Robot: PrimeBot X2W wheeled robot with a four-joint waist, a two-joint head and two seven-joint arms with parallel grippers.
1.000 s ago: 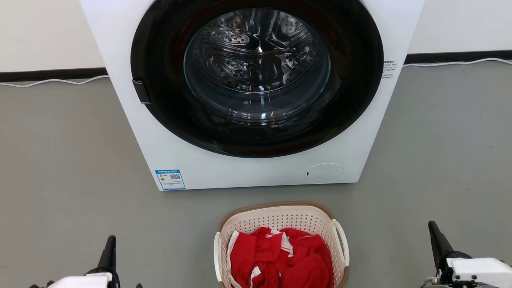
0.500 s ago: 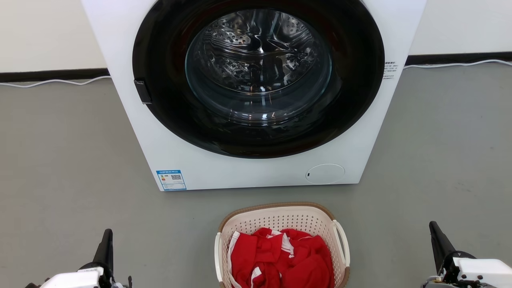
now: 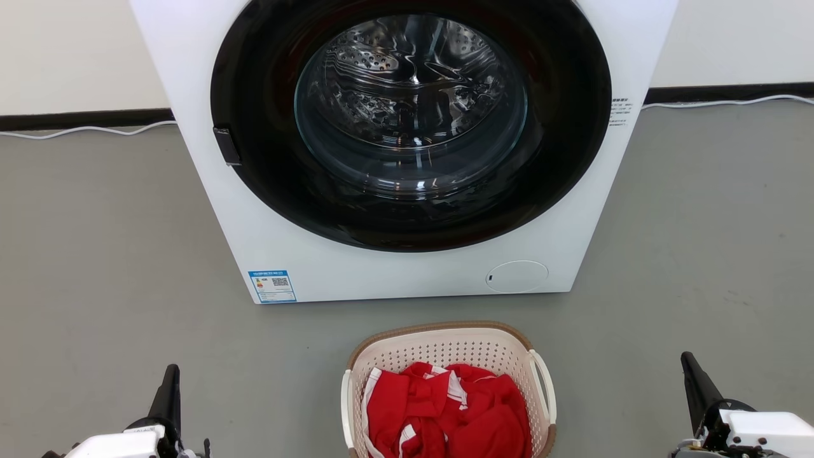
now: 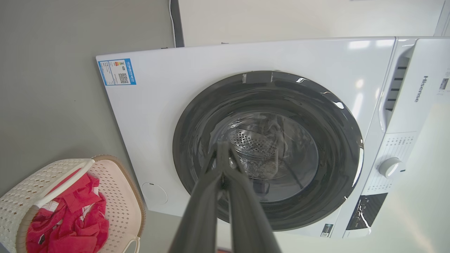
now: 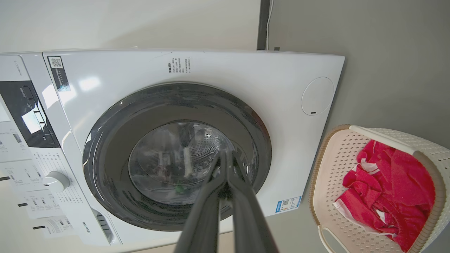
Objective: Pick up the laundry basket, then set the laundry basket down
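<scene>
The cream perforated laundry basket [image 3: 445, 346] with a brown rim stands on the grey floor just in front of the washing machine, at the bottom centre of the head view. Red and white clothes lie inside it. Its white side handles [image 3: 544, 381] stick out left and right. The basket also shows at the lower left of the left wrist view [image 4: 116, 189] and at the right of the right wrist view [image 5: 334, 165]. My left gripper [image 3: 172, 375] is low at the left, shut and empty, well clear of the basket. My right gripper [image 3: 688, 362] is low at the right, shut and empty too.
A white front-loading washing machine [image 3: 267, 242] with a closed dark round door [image 3: 410, 121] stands right behind the basket. A white cable [image 3: 82, 130] runs along the dark skirting at the wall. Bare grey floor [image 3: 108, 254] lies on both sides of the machine.
The left gripper has risen slightly and shifted a little left in the head view. The view itself nudged a few pixels; the basket and right gripper stay put.
</scene>
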